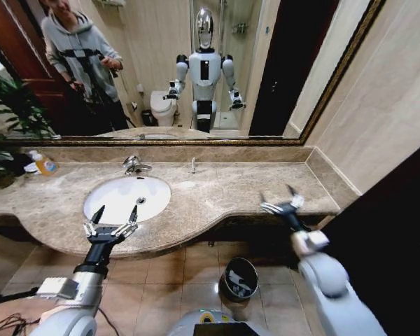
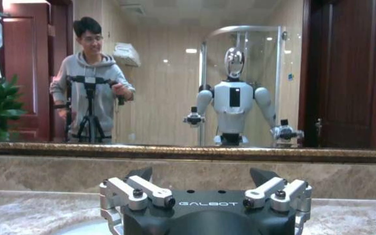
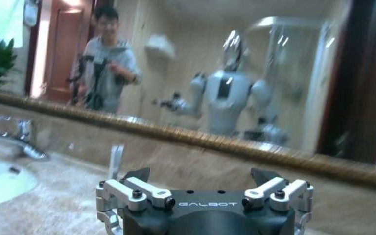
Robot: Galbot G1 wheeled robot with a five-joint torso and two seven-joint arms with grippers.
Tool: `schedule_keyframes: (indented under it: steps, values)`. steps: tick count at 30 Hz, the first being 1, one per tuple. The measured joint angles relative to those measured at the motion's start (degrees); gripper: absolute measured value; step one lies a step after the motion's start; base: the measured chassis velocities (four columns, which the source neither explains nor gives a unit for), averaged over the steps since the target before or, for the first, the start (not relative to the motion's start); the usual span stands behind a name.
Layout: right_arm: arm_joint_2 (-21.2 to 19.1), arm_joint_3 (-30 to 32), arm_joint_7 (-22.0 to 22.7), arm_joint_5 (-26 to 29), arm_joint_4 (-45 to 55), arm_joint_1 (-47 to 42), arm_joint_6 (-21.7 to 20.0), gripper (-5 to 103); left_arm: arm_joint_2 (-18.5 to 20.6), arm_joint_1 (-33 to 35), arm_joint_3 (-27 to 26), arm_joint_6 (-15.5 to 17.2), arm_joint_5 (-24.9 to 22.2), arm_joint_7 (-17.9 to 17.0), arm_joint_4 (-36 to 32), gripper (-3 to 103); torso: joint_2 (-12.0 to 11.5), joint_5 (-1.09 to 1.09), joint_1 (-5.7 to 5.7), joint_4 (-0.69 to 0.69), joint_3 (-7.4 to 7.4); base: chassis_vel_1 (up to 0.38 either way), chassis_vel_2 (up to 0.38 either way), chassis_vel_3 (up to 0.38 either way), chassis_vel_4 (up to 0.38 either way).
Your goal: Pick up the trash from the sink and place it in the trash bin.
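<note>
Over the near rim of the sink hovered the left gripper, fingers spread and empty; the right gripper, also open, hung over the counter's right end. No trash lay in the white basin; a thin upright piece stood on the far counter. It looked light and tippy, best pinched mid-stem. On the floor, the trash bin waited.
</note>
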Motion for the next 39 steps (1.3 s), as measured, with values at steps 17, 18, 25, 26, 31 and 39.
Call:
schedule_keyframes:
  steps: [17, 18, 25, 26, 31, 39]
  values:
    - [10.98, -29.62, 4.27, 2.79, -33.47, 35.26, -4.59, 100, 0.00, 0.00, 0.00, 0.00, 0.00, -0.02, 0.00, 100, -0.01, -0.03, 0.00, 0.00, 0.00, 0.000, 0.000, 0.000, 0.000]
    - [11.71, -30.41, 4.27, 2.93, -34.31, 36.06, -4.82, 100, 0.00, 0.00, 0.00, 0.00, -0.01, -0.02, 0.00, 100, 0.00, -0.01, 0.00, 0.00, 0.00, 0.000, 0.000, 0.000, 0.000]
    - [17.55, -35.03, 4.31, 2.54, -39.60, 40.74, -4.97, 100, 0.00, 0.00, 0.00, 0.00, 0.00, -0.03, 0.00, 100, 0.00, -0.05, -0.01, 0.00, -0.01, 0.000, 0.000, 0.000, 0.000]
    - [18.37, -35.40, 4.35, 2.35, -40.34, 41.34, -4.97, 100, 0.00, 0.00, 0.00, 0.00, 0.00, -0.03, 0.00, 100, 0.00, -0.04, -0.01, 0.00, -0.01, 0.000, 0.000, 0.000, 0.000]
    - [22.67, -35.74, 4.63, 0.56, -46.23, 45.24, -3.95, 100, 0.00, 0.00, 0.00, 0.00, 0.00, -0.02, 0.00, 100, 0.00, -0.04, -0.01, 0.01, -0.01, 0.000, 0.000, 0.000, 0.000]
    - [26.85, -33.88, 4.84, -2.49, -56.28, 50.04, -1.05, 100, 0.00, 0.00, 0.00, 0.00, 0.00, -0.03, 0.00, 100, 0.00, -0.02, -0.01, 0.00, -0.01, 0.000, 0.000, 0.000, 0.000]
